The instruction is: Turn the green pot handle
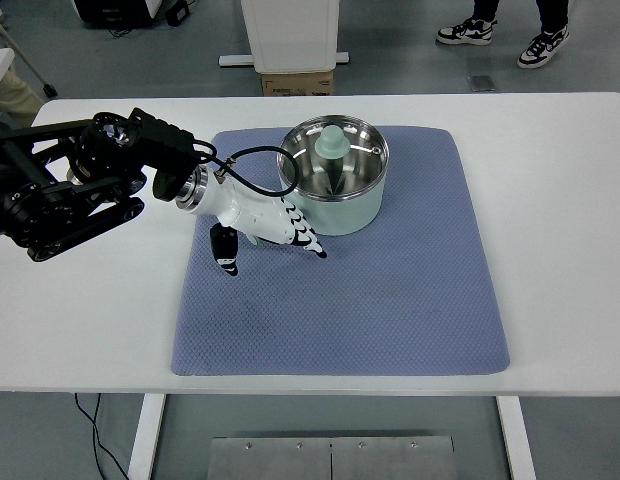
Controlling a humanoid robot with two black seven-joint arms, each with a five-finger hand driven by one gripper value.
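At the left edge, over bare white table: black left arm, reaching in toward the centre. Left hand: white with black-tipped fingers, over the blue mat, just left of the pot. Fingers spread and pointing right and down, thumb hanging apart below; nothing held. Fingertips lie at the pot's lower left wall; contact cannot be told. Black cable: loops from the wrist up past the pot's rim. Pot: pale green, shiny steel inside, upright on the far middle part of the mat, with a pale green knob on top of its glass lid. Handle: not made out, possibly hidden by the hand. Top right, on the floor beyond the table: a person's shoes.
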